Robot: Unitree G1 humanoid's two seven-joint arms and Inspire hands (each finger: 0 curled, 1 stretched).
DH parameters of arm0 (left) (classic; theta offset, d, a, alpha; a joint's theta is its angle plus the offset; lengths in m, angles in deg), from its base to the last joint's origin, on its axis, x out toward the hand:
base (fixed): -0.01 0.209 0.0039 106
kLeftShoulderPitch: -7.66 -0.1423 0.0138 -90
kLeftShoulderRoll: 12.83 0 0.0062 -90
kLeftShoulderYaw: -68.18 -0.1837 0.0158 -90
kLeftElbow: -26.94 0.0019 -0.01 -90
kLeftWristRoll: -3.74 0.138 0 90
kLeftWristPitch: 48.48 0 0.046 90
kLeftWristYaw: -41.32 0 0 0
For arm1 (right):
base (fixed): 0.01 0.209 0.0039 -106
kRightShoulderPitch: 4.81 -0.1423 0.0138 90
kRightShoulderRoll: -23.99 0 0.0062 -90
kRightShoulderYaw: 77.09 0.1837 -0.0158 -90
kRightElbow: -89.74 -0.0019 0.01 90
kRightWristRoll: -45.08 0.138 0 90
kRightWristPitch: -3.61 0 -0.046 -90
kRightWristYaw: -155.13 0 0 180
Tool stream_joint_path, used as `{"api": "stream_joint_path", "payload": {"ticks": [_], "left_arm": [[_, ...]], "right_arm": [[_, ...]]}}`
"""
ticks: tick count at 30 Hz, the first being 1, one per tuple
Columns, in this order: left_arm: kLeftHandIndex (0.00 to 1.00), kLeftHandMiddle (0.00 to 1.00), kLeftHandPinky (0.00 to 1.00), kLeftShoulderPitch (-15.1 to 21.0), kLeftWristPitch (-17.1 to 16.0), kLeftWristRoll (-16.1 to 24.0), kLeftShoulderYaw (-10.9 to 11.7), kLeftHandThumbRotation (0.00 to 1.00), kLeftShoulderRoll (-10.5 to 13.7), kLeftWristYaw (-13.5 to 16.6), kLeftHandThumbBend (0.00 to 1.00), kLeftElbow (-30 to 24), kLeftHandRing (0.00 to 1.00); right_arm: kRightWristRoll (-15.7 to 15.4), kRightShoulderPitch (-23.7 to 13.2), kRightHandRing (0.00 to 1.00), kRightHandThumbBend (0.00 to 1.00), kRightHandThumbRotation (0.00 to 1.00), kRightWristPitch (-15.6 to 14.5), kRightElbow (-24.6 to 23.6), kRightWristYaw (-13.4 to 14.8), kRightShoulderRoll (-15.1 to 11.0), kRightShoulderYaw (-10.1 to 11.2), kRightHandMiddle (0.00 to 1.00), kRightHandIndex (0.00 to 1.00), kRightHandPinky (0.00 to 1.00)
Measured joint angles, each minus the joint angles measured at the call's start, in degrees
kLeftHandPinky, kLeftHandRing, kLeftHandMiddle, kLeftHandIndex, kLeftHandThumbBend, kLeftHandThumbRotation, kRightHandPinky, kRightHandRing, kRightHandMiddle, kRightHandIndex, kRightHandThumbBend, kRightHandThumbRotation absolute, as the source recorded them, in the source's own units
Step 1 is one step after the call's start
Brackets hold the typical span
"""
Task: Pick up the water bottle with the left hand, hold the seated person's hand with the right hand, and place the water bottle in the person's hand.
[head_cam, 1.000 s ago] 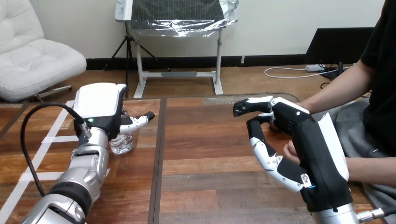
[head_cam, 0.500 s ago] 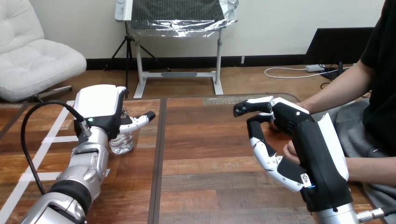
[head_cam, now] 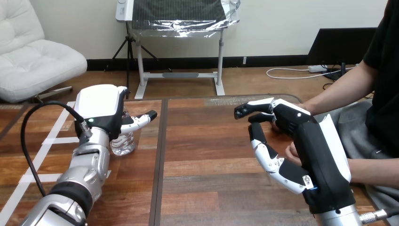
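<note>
fingers (head_cam: 268, 157) wide on right hand (head_cam: 308, 134) beside person's hand (head_cam: 292, 151), left hand (head_cam: 99, 106) over water bottle (head_cam: 123, 144)

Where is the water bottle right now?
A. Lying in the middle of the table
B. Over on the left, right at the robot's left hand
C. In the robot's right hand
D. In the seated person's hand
B: the water bottle is at the left side of the table, partly covered by the robot's left hand, well apart from the person's hand at the right.
</note>
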Motion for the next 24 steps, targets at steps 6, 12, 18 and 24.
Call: {"api": "stream_joint_path", "payload": {"ticks": [6, 12, 18, 24], "left_arm": [[0.84, 0.86, 0.86, -1.00, 0.00, -0.67, 0.09, 0.88, 0.10, 0.06, 0.65, -1.37, 0.85], [0.83, 0.86, 0.85, -2.70, -0.39, -1.34, 0.33, 0.86, 0.21, 1.11, 0.65, -3.29, 0.84], [0.83, 0.85, 0.85, -5.13, -1.19, -1.55, 1.20, 0.88, 0.34, 2.62, 0.65, -6.26, 0.84], [0.83, 0.85, 0.85, -7.58, -1.94, -1.58, 1.97, 0.89, 0.55, 3.34, 0.64, -9.57, 0.84]], "right_arm": [[-0.03, 0.06, 0.73, 0.19, 0.00, -0.02, -0.08, -0.08, -0.07, 0.00, 0.66, 0.58, 0.67], [-0.02, 0.06, 0.73, 0.19, 0.00, -0.02, -0.11, -0.23, -0.39, -0.01, 0.66, 0.58, 0.67], [-0.01, 0.06, 0.73, 0.19, 0.00, -0.24, -0.24, -0.26, -0.91, -0.01, 0.65, 0.58, 0.67], [0.03, 0.11, 0.73, 0.20, 0.00, -0.87, -0.61, -0.26, -1.24, -0.04, 0.66, 0.58, 0.67]]}}
